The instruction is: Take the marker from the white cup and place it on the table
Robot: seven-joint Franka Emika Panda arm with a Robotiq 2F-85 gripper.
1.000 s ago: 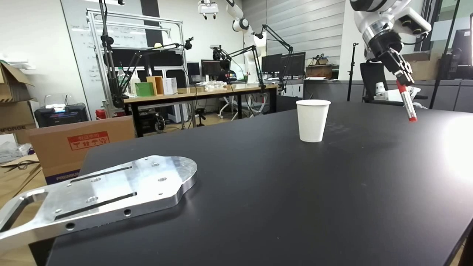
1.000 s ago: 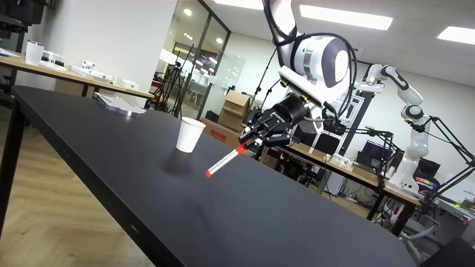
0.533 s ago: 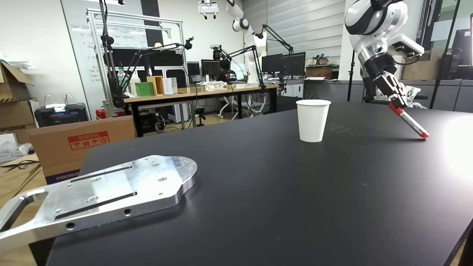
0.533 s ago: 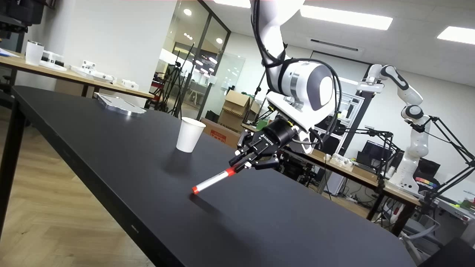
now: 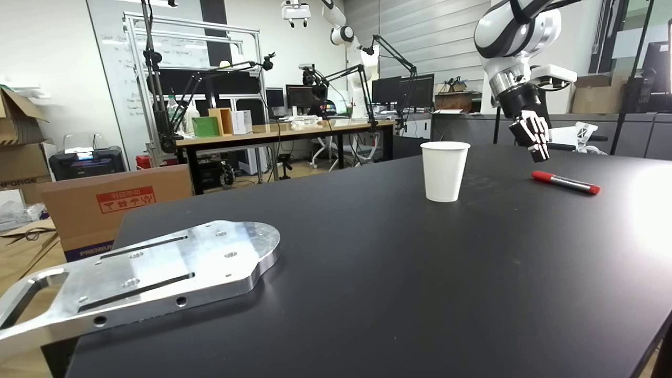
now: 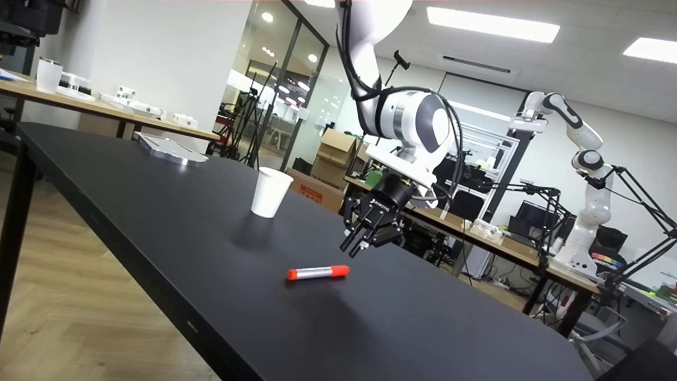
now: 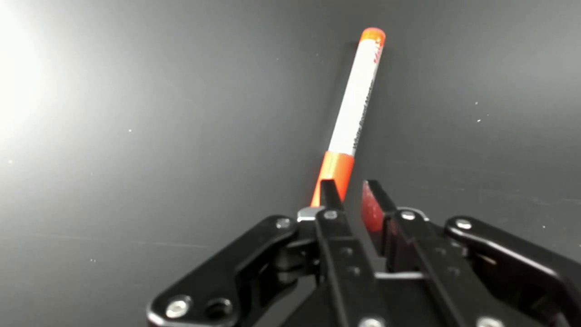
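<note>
The marker lies on its side on the black table [image 5: 378, 294], with a white barrel and red ends. It shows in both exterior views, the marker [image 5: 565, 182] and the same marker [image 6: 316, 272]. The white cup [image 5: 444, 173] stands upright apart from it, also seen as the cup [image 6: 271, 192]. My gripper [image 5: 539, 156] hovers just above the marker's capped end, also seen as the gripper [image 6: 348, 250]. In the wrist view my gripper [image 7: 349, 184] is open by a narrow gap with nothing between its fingers. Its left finger hides part of the marker's [image 7: 354, 100] cap.
A flat silver metal plate [image 5: 184, 262] lies at the table's far end from my arm, also seen as the plate [image 6: 172, 150]. A cardboard box [image 5: 121, 210] stands beyond the table edge. Workbenches with equipment stand in the background.
My gripper came down with the marker tilted in its grip, its tip at the table, then let go. The marker now lies flat. The gripper has moved toward the cup's side. The cup stayed put.
</note>
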